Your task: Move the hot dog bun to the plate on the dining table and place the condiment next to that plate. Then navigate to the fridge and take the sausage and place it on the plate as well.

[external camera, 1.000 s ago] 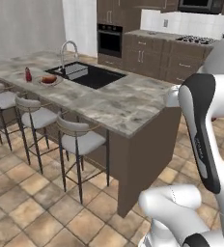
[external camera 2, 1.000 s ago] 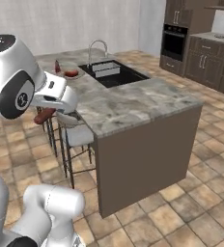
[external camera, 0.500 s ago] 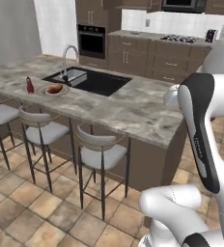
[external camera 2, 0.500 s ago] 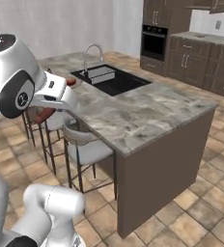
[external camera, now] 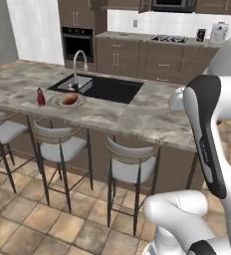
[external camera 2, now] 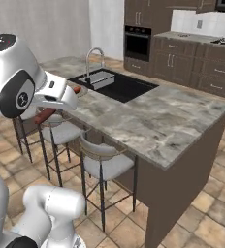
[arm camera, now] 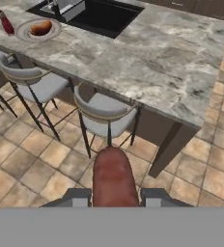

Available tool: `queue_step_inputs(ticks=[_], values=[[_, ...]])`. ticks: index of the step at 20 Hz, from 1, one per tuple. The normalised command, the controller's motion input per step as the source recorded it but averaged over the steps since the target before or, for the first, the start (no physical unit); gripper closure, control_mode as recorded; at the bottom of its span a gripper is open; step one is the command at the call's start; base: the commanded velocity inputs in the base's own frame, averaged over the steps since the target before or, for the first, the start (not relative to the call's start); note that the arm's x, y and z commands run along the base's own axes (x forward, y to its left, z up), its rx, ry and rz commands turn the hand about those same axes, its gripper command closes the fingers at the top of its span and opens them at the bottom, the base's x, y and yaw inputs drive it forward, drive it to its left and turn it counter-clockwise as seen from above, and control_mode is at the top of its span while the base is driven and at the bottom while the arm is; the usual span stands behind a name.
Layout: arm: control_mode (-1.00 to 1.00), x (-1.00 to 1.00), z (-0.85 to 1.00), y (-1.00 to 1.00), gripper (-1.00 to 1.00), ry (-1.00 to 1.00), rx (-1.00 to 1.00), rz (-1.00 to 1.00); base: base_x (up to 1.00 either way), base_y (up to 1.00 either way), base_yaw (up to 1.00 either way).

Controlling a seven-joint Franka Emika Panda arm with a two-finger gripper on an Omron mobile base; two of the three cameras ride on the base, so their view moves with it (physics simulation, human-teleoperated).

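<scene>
My gripper (arm camera: 114,195) is shut on the sausage (arm camera: 113,177), a dark-red rod that sticks out forward between the fingertips (arm camera: 79,196). In the right base view the sausage (external camera 2: 44,115) hangs below my white hand, over the stools. The dining table (external camera: 137,117) lies ahead. At its far left end the grey plate (external camera: 57,101) holds the hot dog bun (external camera: 70,99), and the red condiment (external camera: 40,96) stands upright just left of the plate. The hand view shows the plate (arm camera: 23,33), bun (arm camera: 40,27) and condiment (arm camera: 6,22) at its upper left. The fridge is out of view.
Three grey-cushioned stools (external camera: 131,167) line the table's near side, between me and the plate. A black sink (external camera: 105,87) with a chrome tap (external camera: 77,61) sits behind the plate. A wall counter with a gas hob (external camera: 167,38) and an oven (external camera: 78,44) runs along the back.
The whole scene has swung in both base views as the base drives; the table now lies broadside and the plate looks nearer. The sausage stays in the shut gripper.
</scene>
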Motion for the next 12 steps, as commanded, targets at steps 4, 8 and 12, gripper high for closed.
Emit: queue_step_inputs(ticks=[4, 8, 12], values=[[1.0, 0.0, 0.0, 0.0, 1.0, 0.0, 0.0, 0.0, 0.08, 1.0, -0.3], [1.0, 0.0, 0.0, 0.0, 1.0, 0.0, 0.0, 0.0, 0.08, 1.0, -0.3], [1.0, 0.0, 0.0, 0.0, 1.0, 0.0, 0.0, 0.0, 0.15, 1.0, -0.3]])
